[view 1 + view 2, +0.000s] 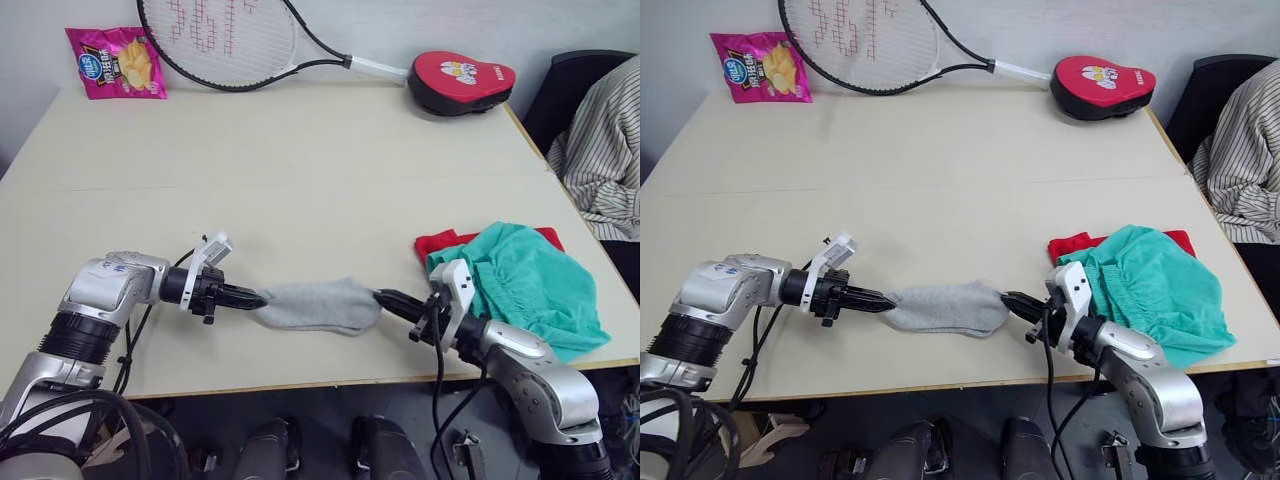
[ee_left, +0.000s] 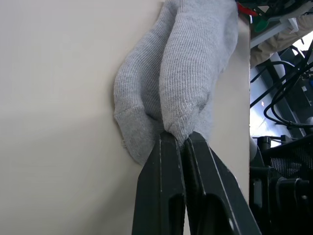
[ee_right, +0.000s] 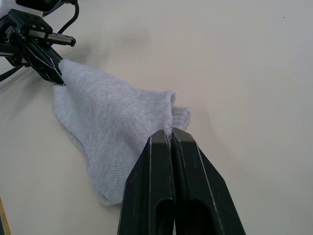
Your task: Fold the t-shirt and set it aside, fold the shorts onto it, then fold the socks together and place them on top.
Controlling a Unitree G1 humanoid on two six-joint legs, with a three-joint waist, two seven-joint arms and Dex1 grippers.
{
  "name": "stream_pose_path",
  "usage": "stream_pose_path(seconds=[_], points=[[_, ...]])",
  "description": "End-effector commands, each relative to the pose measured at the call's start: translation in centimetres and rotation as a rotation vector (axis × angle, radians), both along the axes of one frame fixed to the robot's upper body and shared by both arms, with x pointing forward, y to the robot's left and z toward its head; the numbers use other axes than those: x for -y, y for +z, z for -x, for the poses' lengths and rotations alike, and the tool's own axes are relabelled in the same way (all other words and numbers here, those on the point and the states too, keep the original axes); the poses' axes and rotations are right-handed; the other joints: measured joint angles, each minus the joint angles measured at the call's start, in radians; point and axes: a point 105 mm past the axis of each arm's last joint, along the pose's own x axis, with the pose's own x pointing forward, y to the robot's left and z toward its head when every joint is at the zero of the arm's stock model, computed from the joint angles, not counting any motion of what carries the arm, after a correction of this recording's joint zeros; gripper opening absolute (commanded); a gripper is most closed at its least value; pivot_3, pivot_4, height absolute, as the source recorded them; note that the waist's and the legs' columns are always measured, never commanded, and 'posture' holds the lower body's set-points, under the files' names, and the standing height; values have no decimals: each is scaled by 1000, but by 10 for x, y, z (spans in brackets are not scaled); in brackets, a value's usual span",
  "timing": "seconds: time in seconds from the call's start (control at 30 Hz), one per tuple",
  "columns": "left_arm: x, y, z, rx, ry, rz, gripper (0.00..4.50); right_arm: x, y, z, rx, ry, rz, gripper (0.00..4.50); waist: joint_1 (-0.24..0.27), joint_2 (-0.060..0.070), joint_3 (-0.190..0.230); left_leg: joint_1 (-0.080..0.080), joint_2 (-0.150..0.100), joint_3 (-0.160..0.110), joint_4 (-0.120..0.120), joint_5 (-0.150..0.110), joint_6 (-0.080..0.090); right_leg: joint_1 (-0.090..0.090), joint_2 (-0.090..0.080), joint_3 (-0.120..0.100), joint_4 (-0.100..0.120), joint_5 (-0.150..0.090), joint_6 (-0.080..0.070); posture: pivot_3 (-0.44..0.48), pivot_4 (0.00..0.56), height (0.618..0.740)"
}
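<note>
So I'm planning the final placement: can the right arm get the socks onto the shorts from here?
Probably yes: the right gripper pinches the socks, and the shorts lie right beside it, nothing between.

Head stereo pair high, facing down over table (image 1: 300, 150); wrist cameras close along fingers, sharing socks (image 2: 186, 73) between.

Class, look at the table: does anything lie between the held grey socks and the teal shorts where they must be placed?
Nothing visible does. The light grey ankle socks sit beside the teal-green cloth shorts; only the right tool gripping them lies between.
</note>
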Motion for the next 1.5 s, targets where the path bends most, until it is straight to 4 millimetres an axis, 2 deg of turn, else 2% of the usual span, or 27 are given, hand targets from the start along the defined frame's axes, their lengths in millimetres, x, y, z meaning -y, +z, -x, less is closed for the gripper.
stream_pose_path(seconds=[0.03,0.13,0.23,0.4,0.47,0.53,0.57,0.6,0.63,0.67,0.73,0.8,0.87,0.97,1.03,1.17,1.33,1.4,1.5], points=[[2,5,-1,20,-13,2,34,-1,-5,2,-29,16,25,0,0,0,0,0,0,0,0,1,1,0,0,0,0,0,0,0,150,740],[4,5,1,21,-32,4,34,0,-10,-1,-86,-7,6,0,0,0,0,0,0,0,1,2,5,0,0,0,0,0,0,0,150,740],[2,8,-3,68,-3,3,622,0,-2,-1,-53,-2,0,577,1,0,0,0,0,-1,1,2,4,0,-1,0,1,0,0,0,150,740],[-11,25,-2,223,6,49,2102,28,15,-9,38,-65,65,2202,1,0,0,-1,0,-1,1,2,5,0,-2,0,1,0,0,0,150,740],[-20,36,0,263,27,83,2159,30,31,-9,99,-41,65,2806,-1,0,0,-1,0,-1,1,2,5,0,-2,-1,1,0,0,0,150,740],[-26,43,2,307,35,100,2159,24,41,-5,135,17,60,3471,-3,0,0,0,0,-1,1,2,5,0,-1,0,1,0,0,0,150,740],[-26,50,6,319,15,136,2159,13,48,-1,146,80,40,3736,-2,0,0,0,0,-1,1,2,5,0,-1,-1,1,0,0,0,150,740],[-26,55,9,323,0,162,2159,6,52,2,150,123,26,3736,-1,0,0,0,0,-1,1,2,5,0,-1,-1,1,0,0,0,150,740],[-24,60,12,339,-14,188,1974,-2,55,5,161,161,15,3766,-1,0,0,0,0,-1,1,2,5,0,-1,-1,1,0,0,0,150,740],[-16,66,12,379,-28,222,1777,-15,55,4,163,193,23,3637,-1,0,0,0,0,-1,1,2,5,0,-1,-1,1,0,0,0,150,740],[7,74,7,517,-51,278,1253,-45,44,-4,193,246,95,3053,-1,0,0,0,0,-1,2,2,5,1,-2,-1,1,0,0,0,150,740],[23,69,4,568,-60,262,682,-63,36,-11,219,263,140,2433,2,-1,-1,1,-1,-1,3,2,4,2,-2,-1,2,0,0,0,150,740],[38,49,5,617,-91,211,35,-84,27,-14,216,277,147,1693,3,-1,-1,-1,-1,-1,4,3,6,1,-2,-2,4,0,0,0,150,740],[49,22,7,646,-104,157,0,-96,8,-14,208,291,199,648,0,-2,-1,-2,-2,-1,4,4,8,1,-1,-3,5,0,1,0,150,740],[52,1,6,639,-86,109,0,-93,-1,-17,205,268,214,13,0,-2,-1,-5,-2,-1,5,5,10,0,0,-4,4,1,1,0,150,740],[50,-28,3,625,-38,19,0,-76,-17,-22,209,211,251,13,1,-2,-1,-6,-1,-2,7,5,10,1,-1,-5,4,1,2,0,150,740],[40,-38,-12,652,105,-40,0,-45,-30,-27,229,138,282,13,6,-2,-1,-4,-2,-4,7,2,6,2,-3,-5,3,2,3,0,150,740],[37,-40,-11,643,129,-30,0,-34,-32,-26,251,129,292,13,7,-2,-2,-2,-2,-4,7,2,6,3,-3,-5,3,2,3,0,150,740],[32,-39,-4,645,142,29,0,-8,-24,-34,255,37,266,13,4,-2,-2,7,-2,-3,4,1,5,10,-3,-4,1,2,3,0,150,740]])
